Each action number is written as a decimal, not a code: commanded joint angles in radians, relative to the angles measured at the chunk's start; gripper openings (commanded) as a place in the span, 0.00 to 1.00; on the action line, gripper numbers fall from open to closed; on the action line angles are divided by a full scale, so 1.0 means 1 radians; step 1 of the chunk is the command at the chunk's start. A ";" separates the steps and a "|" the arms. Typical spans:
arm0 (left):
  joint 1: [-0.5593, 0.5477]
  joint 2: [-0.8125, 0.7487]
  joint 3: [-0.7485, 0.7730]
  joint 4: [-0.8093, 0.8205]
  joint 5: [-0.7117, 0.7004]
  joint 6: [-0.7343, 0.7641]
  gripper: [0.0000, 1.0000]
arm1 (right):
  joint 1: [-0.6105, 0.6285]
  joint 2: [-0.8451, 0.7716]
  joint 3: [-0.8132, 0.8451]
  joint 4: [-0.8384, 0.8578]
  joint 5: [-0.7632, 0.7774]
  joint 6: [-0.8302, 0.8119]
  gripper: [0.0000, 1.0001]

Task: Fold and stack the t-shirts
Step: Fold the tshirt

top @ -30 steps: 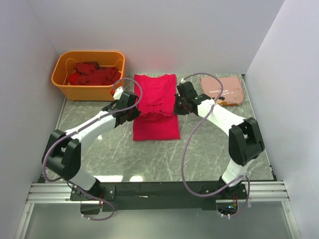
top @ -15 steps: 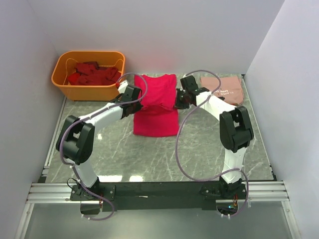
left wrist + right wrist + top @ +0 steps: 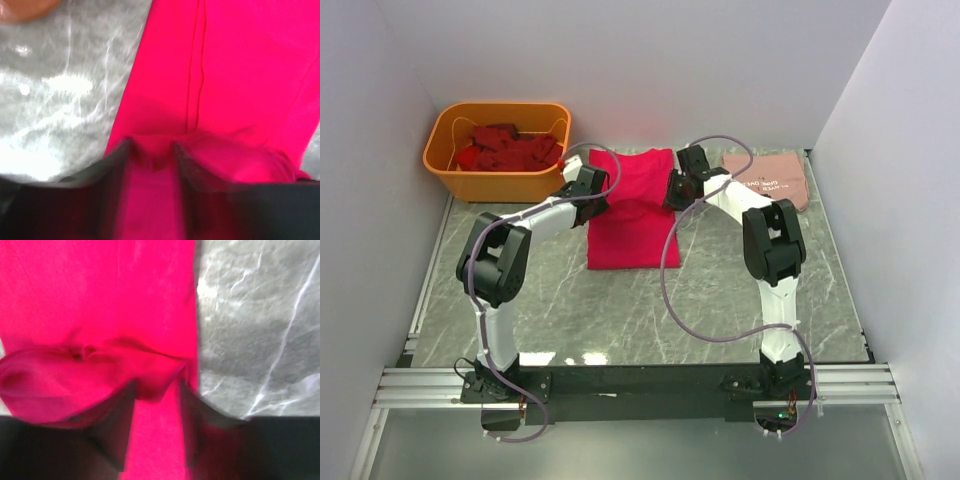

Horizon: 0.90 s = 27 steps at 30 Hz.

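Crimson tee (image 3: 632, 225): plain, a tall folded rectangle lying flat at the middle of the table (image 3: 570, 300), with a rumpled ridge across its far half. Salmon tee (image 3: 775, 180) lies at right rear, its near-left corner hidden by the right arm (image 3: 728, 197). Both wrist views are blurred. Left gripper (image 3: 592, 186) is at the crimson tee's left edge, right gripper (image 3: 677, 188) at its right edge. Both pairs of jaws are part-spread with the ridge at their tips; contact unclear.

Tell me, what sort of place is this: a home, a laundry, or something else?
Most likely a robot test cell, not a home: plain white walls box in a marble-look table, and two arms are bolted to a metal rail at its near edge.
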 commanded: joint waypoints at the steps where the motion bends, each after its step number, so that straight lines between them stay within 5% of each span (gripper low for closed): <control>1: 0.009 0.009 0.076 0.006 -0.031 0.032 0.55 | -0.013 -0.007 0.083 -0.008 0.029 -0.019 0.51; 2: 0.009 0.004 0.079 -0.002 -0.016 0.040 0.73 | -0.013 -0.017 0.089 -0.015 0.026 -0.024 0.56; 3: 0.009 -0.013 0.069 0.002 -0.010 0.043 0.81 | -0.014 -0.025 0.091 -0.024 0.023 -0.029 0.65; 7: 0.004 -0.083 0.009 0.028 0.025 0.041 0.99 | -0.013 -0.105 0.004 -0.004 -0.006 -0.023 0.77; 18: -0.071 -0.384 -0.357 0.044 0.050 -0.078 0.99 | -0.009 -0.404 -0.504 0.145 -0.148 0.056 0.81; 27: -0.073 -0.430 -0.556 0.119 0.127 -0.149 0.92 | -0.009 -0.421 -0.636 0.195 -0.200 0.077 0.71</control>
